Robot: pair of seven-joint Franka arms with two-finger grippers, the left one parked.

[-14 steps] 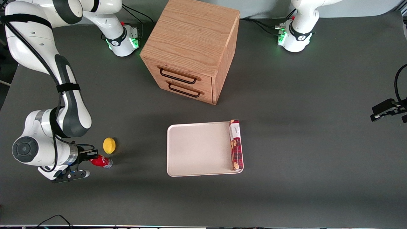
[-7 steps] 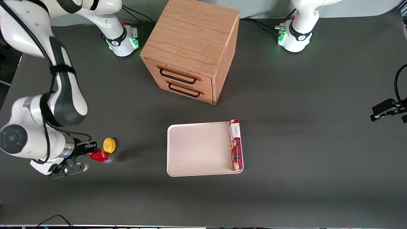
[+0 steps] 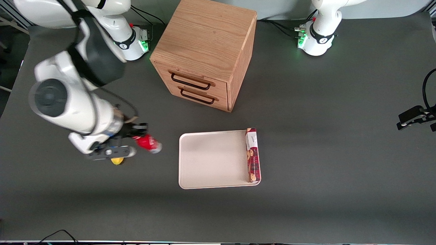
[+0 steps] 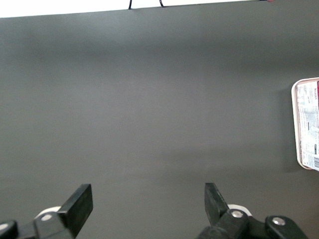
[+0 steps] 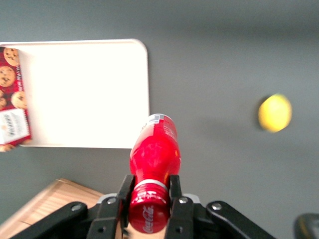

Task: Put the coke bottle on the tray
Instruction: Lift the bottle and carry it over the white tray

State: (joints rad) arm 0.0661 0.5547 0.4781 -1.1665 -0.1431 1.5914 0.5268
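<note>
**Coke bottle gripped at the cap, just short of the tray**

The gripper (image 3: pixel 138 132) sits at centre-left of the front view, its fingers (image 5: pixel 124 191) clamped on the red cap of the coke bottle (image 3: pixel 149 143). The bottle is off the table (image 3: pixel 323 143), its long axis roughly upright, cap in the gripper and clear base pointing down. Its base lies near the tray's rim but apart from it. A long red biscuit box (image 3: pixel 252 155) lies along the tray's edge toward the parked arm's end. A lemon (image 3: pixel 117 161) rests on the table, partly hidden under the gripper. The table is dark grey matte; a wooden two-drawer cabinet (image 3: pixel 204 51) stands at top centre of the front view.
</note>
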